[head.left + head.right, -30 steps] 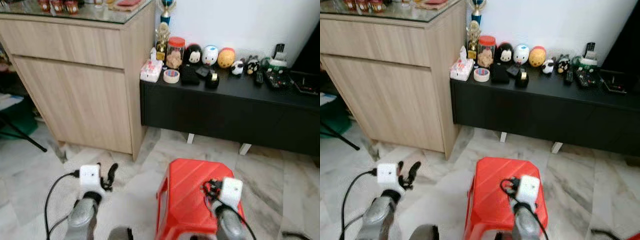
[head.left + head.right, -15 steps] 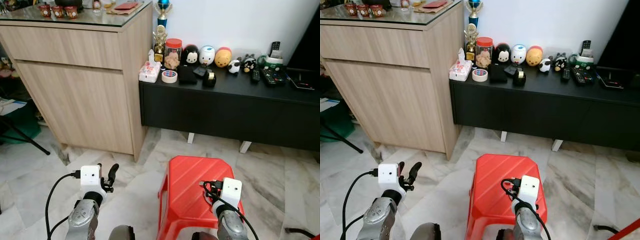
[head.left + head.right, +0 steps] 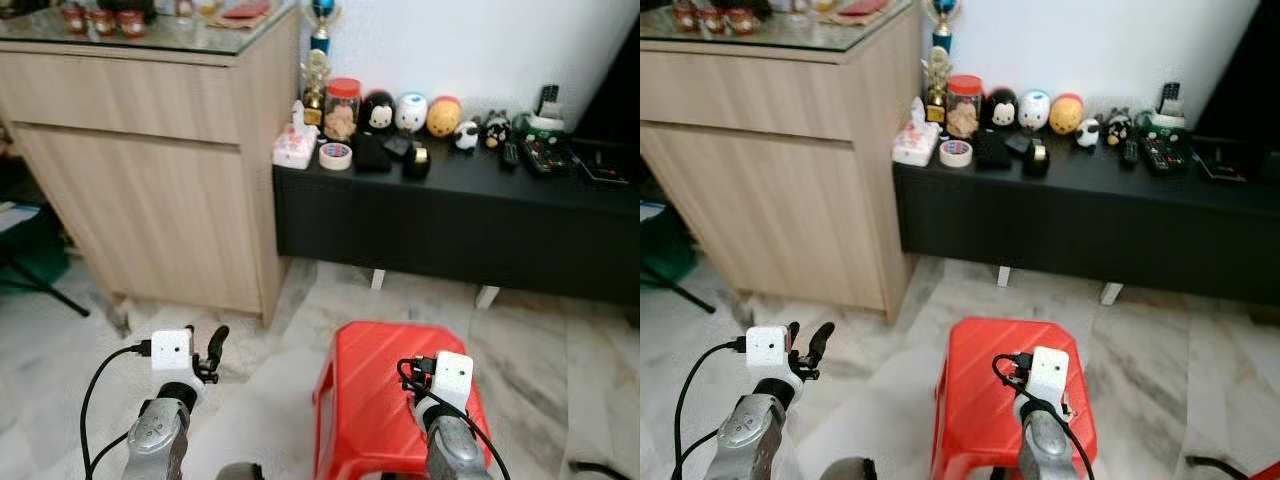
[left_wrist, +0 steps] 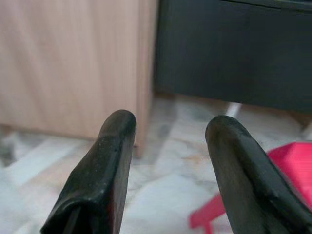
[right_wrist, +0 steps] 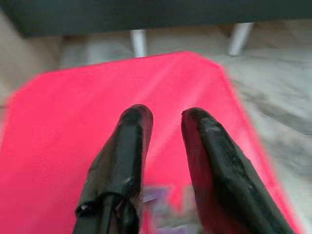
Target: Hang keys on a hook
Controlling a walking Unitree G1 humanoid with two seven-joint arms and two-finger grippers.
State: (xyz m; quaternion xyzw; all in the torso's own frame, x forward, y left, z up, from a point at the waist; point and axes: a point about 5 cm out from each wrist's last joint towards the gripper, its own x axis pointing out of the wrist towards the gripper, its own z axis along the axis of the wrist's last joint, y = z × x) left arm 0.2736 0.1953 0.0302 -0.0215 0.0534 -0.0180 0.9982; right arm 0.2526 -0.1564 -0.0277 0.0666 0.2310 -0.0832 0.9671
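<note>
Between the earlier frames and now the whole scene has slid a little, so the camera has shifted; the furniture keeps its places. Far left stands the wooden cabinet [image 3: 150, 150] with a glass top. To its right, along the white wall, runs the low black tabletop [image 3: 470, 215], carrying a tissue pack [image 3: 292, 147], a tape roll [image 3: 335, 156], a jar [image 3: 343, 108], round toy figures [image 3: 411, 112] and remote controls [image 3: 545, 155]. Near, on the marble floor [image 3: 260, 350], sits the red stool [image 3: 375, 400]. The right gripper [image 5: 163, 117] hovers just above the stool seat, its fingers narrowly apart; something small and pale shows between their bases, too blurred to tell whether it is the keys. The left gripper [image 4: 168, 129] hangs over the floor near the cabinet, its fingers wide and empty.
</note>
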